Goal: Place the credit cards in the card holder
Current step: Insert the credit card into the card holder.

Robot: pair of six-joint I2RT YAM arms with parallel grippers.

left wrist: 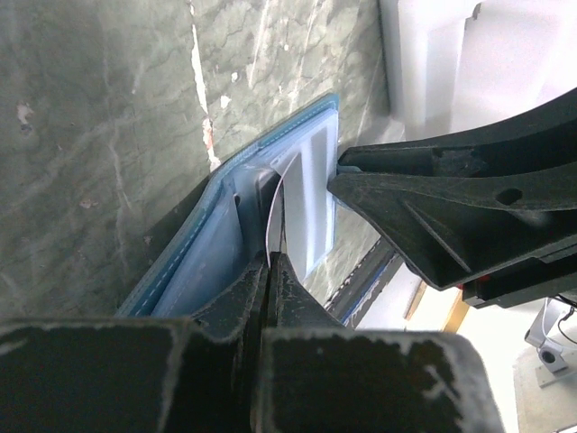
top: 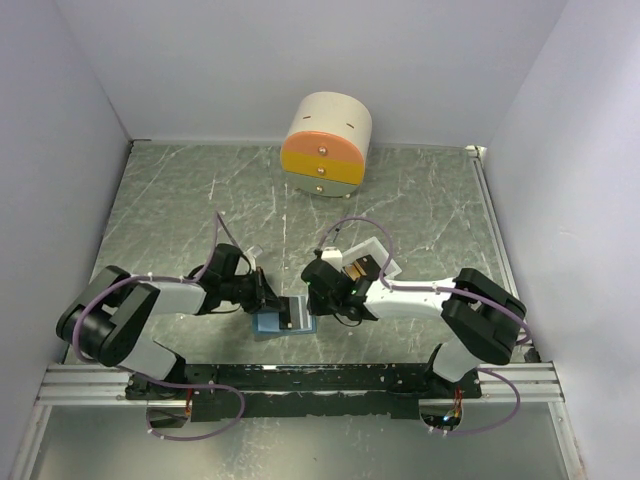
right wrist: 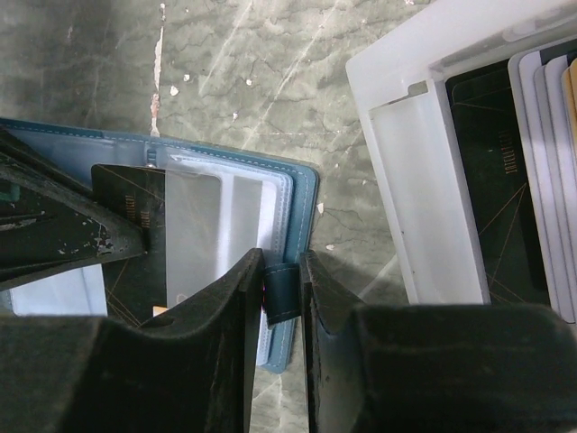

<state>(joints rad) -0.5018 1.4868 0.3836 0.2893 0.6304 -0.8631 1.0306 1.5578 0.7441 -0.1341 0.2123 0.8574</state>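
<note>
Currently, left tool is clamped on a dark thin rectangular card, partly under a sleeve of the light-blue folding card holder at 6 o'clock on the surface. Right tool pinches the holder's darker blue tab. Left arm and right arm reach low, converging.

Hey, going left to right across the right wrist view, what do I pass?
Dark brown credit card → darker blue tab of the light-blue folding card holder → shallow white rectangular tray → black card in it.
</note>
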